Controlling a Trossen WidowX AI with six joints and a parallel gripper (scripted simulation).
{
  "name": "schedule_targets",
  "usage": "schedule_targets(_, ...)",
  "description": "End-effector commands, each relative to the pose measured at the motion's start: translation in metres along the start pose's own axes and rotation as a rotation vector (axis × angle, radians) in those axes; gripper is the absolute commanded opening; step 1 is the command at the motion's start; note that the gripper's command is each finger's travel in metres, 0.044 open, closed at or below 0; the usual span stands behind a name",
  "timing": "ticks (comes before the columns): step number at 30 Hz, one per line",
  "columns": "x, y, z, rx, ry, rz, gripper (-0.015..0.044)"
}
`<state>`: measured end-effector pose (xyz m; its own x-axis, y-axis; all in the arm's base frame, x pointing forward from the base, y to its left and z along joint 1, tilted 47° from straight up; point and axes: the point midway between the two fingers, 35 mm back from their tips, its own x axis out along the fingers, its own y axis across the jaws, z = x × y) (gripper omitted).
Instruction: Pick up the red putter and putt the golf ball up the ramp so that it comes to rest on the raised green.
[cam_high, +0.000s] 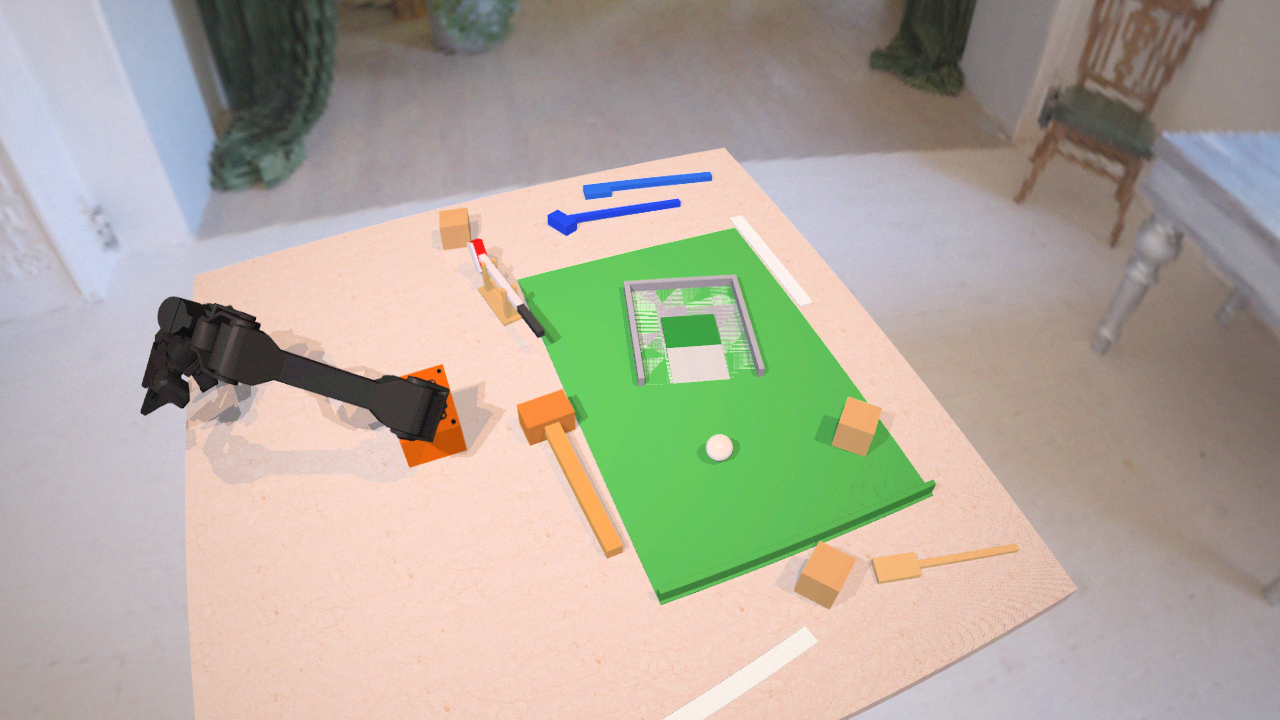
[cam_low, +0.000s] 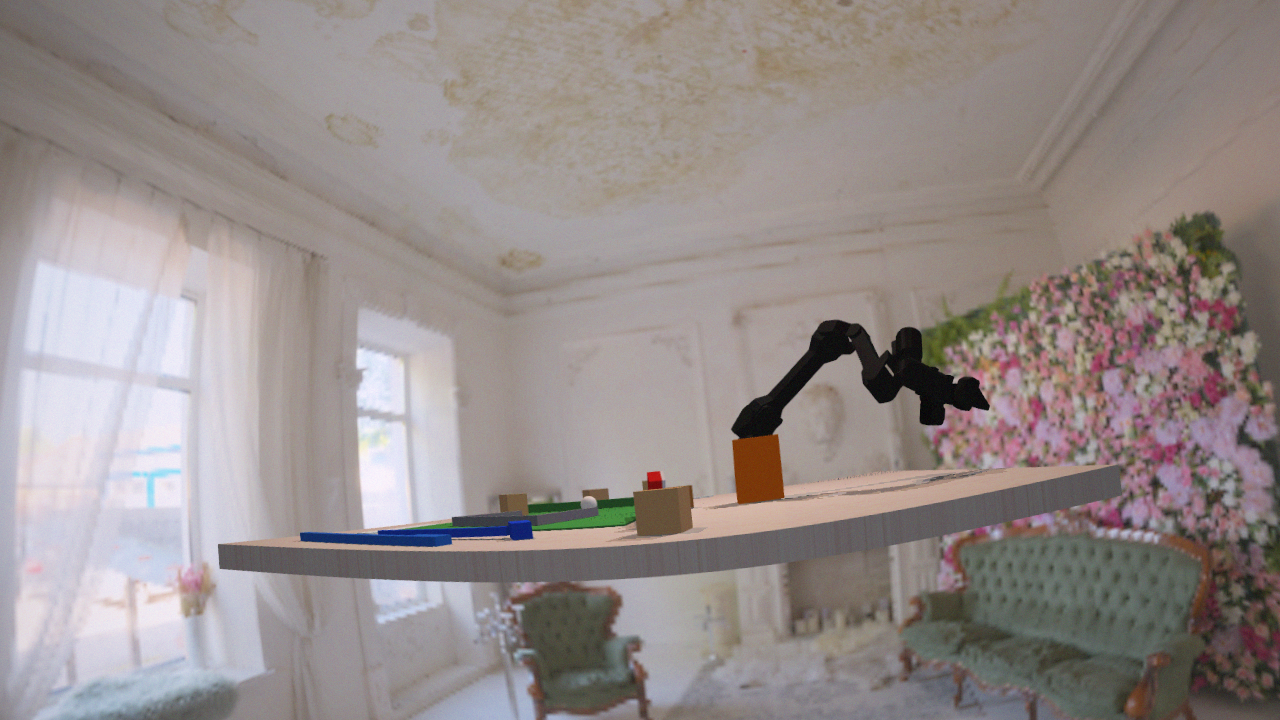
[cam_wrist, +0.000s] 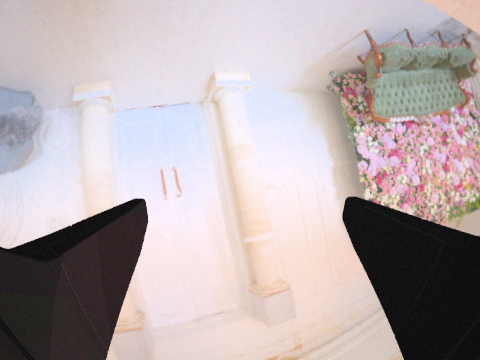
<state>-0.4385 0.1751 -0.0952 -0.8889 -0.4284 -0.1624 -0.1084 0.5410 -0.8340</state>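
Note:
The red putter has a red head (cam_high: 477, 248) (cam_low: 654, 480), a white shaft (cam_high: 503, 282) and a black grip (cam_high: 529, 320); it rests on a small wooden stand (cam_high: 497, 301) left of the green mat (cam_high: 617, 313). The white golf ball (cam_high: 718, 447) (cam_low: 588, 503) lies on the mat, in front of the pale ramp (cam_high: 698, 364). The ramp leads up to the dark green raised green (cam_high: 691, 330), with a grey wall (cam_high: 757, 344) around its back and sides. My gripper (cam_high: 161, 404) (cam_low: 984, 402) (cam_wrist: 248, 210) is open and empty, raised above the table's left side, facing away from the putter.
An orange mallet (cam_high: 583, 488) lies by the mat's left edge. A wooden block (cam_high: 453, 228) stands behind the putter, another block (cam_high: 856, 426) on the mat, a third (cam_high: 825, 574) in front. Two blue clubs (cam_high: 626, 211) (cam_high: 662, 182) lie behind; a tan club (cam_high: 897, 567) lies front right.

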Motion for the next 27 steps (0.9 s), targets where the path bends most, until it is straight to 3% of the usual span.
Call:
schedule_targets(1,-0.002,0.002,-0.002,0.010,0.005,0.007,0.0426)
schedule_targets(6,-0.055,0.045,-0.035,0.273,0.155,0.189,0.0440)
schedule_targets(14,-0.181,0.111,-0.061,0.756,0.483,0.474,0.0440)
schedule_targets(20,-0.286,0.142,-0.048,1.112,0.759,0.647,0.0440)
schedule_targets(27,-0.403,0.148,0.001,1.526,1.098,0.803,0.0440)
